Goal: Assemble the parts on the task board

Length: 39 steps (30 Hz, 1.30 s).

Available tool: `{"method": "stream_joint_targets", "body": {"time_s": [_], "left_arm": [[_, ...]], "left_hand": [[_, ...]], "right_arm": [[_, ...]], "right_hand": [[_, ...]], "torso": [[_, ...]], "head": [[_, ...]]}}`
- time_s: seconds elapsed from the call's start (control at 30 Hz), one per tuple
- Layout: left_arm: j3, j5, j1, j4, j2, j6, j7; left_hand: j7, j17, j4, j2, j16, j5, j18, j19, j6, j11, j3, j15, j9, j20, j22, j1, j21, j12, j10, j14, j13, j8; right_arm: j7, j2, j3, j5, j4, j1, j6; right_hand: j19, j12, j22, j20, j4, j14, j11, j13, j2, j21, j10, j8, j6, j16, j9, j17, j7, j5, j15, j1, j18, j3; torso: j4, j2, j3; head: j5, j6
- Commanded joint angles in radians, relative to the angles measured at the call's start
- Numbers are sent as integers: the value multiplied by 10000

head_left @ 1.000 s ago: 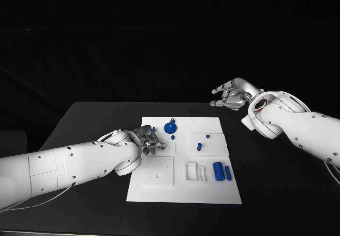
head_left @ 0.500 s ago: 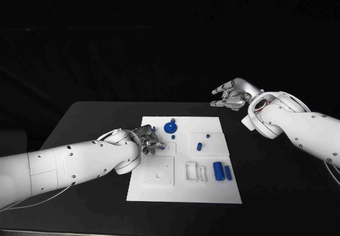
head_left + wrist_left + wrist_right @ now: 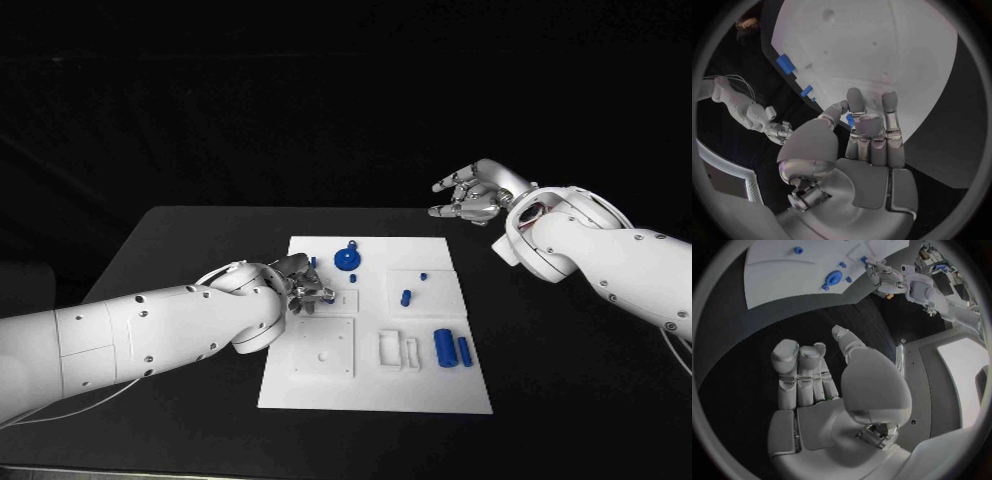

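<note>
The white task board lies mid-table. On it are a round blue part with a handle, a blue oblong piece and two blue cylinders. My left hand hovers low over the board's left side. In the left wrist view the left hand pinches a small blue piece between thumb and fingertips, over the board. My right hand is raised beyond the board's far right corner. In the right wrist view the right hand holds nothing, its fingers loosely apart.
White raised blocks and a square plate with holes sit on the board's near half. Small blue pegs stand near the far right. Black table surrounds the board on every side.
Almost nothing: my left hand has eased a touch toward the board's left edge with the small piece. The right hand has stayed where it was.
</note>
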Motion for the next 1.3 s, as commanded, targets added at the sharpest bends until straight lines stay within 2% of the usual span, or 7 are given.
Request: {"method": "stream_joint_targets", "body": {"time_s": [0.03,0.3,0.5,0.67,0.87,1.0,1.3], "left_arm": [[-64,-38,-70,-35,-24,412,-349],[-64,-87,-70,-67,-1,656,-428],[-64,-99,-70,-91,53,1016,-448],[-64,-99,-70,-110,112,1177,-432],[-63,-104,-70,-145,183,1284,-410],[-63,-113,-70,-177,215,1316,-411],[-63,-129,-70,-240,283,1366,-402]], "left_hand": [[-1286,-7,13,89,11,40,-76,80,2154,-237,44,-76,5,-7,181,212,-29,51,272,17,8,27],[-1287,-7,-9,60,22,23,-76,80,2163,-232,42,-77,4,-7,183,222,-26,70,271,15,22,26],[-1302,8,-52,-1,79,-206,-76,72,2232,-219,-78,-72,27,3,182,248,-22,160,264,26,71,34],[-1322,85,-54,-15,152,-265,-76,79,2298,-218,-185,-72,92,5,185,240,-8,243,271,34,111,53],[-1354,221,-61,26,335,-272,-76,75,2357,-214,-354,-65,454,17,190,216,50,432,272,36,148,128],[-1373,301,-83,40,392,-256,-76,73,2388,-218,-344,-69,528,13,189,211,66,479,268,44,144,152],[-1411,447,-105,186,522,-244,-76,62,2418,-237,-276,-65,980,23,189,10,127,580,268,48,8,202]], "right_arm": [[86,6,6,-8,-3,-9,124],[88,4,6,-7,-12,-19,131],[88,7,6,-7,-15,-24,140],[90,14,6,-6,-21,-30,147],[96,33,6,-6,-37,-54,153],[97,41,6,-6,-40,-67,155],[101,48,6,0,-53,-81,156]], "right_hand": [[321,35,1010,-14,38,-9,-43,-10,33,-28,-16,0,70,-47,13,3,15,50,-61,-105,121,-47],[322,32,1004,-14,42,-12,-45,-12,38,-73,-22,-1,78,-71,14,-7,13,70,-62,-105,122,-59],[322,32,1004,-14,42,-12,-45,-12,38,-73,-22,-1,78,-71,14,-7,13,70,-62,-105,122,-59],[322,32,1004,-14,42,-12,-45,-12,38,-73,-22,-1,78,-71,14,-7,13,70,-62,-105,122,-59],[324,31,1000,-15,47,-11,-44,-14,37,-94,-20,0,78,-94,14,-22,13,80,-64,-118,123,-64],[324,31,1000,-15,47,-11,-44,-14,37,-94,-20,0,78,-94,14,-22,13,80,-64,-118,123,-64],[327,31,998,-16,48,-12,-44,-16,31,-116,-20,-3,43,-106,12,-29,15,128,-63,-123,124,-64]], "torso": [[3,1,-1],[-5,2,8],[-6,0,15],[-11,3,14],[-7,4,22],[-4,0,27],[-10,2,17]], "head": [[-1,-5],[7,-4],[10,-15],[5,-15],[13,-30],[17,-33],[10,-24]]}}
